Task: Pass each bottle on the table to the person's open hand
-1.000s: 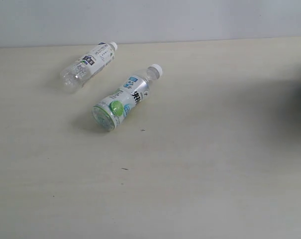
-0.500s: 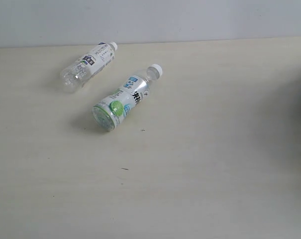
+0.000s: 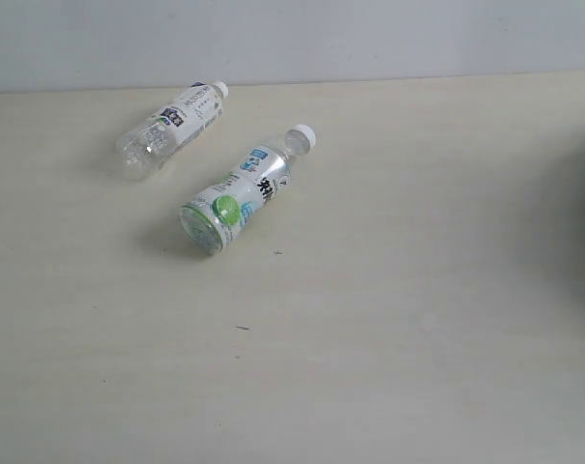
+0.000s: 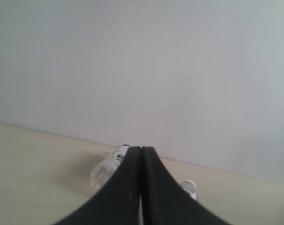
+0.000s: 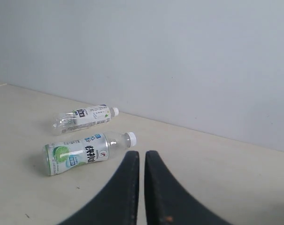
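Exterior view: a green-labelled bottle (image 3: pixel 236 191) and a white-labelled bottle (image 3: pixel 169 130) lie on their sides, near each other, on the surface (image 3: pixel 418 290); their contents cannot be told. Left wrist view: the left end effector (image 4: pixel 141 151) is pressed together, holding nothing. Right wrist view: the right end effector (image 5: pixel 142 157) is all but together, gripping nothing, with both bottles beyond it.

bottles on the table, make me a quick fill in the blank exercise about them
1. The table holds ____ bottles.
2. The far bottle and the green-label bottle both lie on their ____.
3. The green-label bottle's cap is ____.
4. The left end effector and the right end effector are both ____, holding nothing.
Missing words: two; sides; white; shut.
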Controlling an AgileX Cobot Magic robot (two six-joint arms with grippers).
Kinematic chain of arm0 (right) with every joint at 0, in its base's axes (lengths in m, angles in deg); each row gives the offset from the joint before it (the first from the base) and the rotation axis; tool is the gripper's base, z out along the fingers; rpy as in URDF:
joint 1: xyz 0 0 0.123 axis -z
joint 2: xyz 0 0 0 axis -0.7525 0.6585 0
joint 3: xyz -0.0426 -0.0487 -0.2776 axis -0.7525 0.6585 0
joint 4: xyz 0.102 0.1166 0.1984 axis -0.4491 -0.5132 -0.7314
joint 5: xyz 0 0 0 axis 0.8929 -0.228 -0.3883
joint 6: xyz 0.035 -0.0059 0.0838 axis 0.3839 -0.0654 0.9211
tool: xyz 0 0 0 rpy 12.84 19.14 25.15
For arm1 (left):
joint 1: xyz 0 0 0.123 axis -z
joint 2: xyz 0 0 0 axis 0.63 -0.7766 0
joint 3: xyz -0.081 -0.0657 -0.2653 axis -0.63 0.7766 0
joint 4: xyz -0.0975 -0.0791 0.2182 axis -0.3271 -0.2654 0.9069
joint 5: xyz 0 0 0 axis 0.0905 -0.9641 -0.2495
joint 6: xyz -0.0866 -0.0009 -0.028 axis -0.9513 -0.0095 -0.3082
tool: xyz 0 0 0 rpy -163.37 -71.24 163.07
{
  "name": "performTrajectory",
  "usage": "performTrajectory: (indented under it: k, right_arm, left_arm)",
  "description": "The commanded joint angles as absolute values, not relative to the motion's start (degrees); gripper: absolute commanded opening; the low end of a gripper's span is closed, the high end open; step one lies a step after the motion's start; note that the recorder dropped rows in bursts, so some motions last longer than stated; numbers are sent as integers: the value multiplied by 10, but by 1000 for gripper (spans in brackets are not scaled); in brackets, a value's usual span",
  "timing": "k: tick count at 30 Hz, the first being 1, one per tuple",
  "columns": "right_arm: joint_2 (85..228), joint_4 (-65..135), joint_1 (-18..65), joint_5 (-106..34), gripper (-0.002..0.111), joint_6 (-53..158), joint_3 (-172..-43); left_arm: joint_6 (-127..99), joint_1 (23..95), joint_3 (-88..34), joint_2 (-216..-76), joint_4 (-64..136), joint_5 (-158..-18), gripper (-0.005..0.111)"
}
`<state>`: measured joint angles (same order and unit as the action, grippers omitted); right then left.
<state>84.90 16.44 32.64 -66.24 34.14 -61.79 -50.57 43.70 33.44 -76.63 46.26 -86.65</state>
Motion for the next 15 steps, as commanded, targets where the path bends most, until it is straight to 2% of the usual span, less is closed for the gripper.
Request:
performTrajectory:
  k: [1,15]
  right_arm:
    - [847,165,325,-656,7,341,-616]
    - [847,165,325,-657,7,341,-606]
  left_arm:
    - [-508,436,336,-763,460,-861,0]
    - [-508,436,336,-763,460,-861,0]
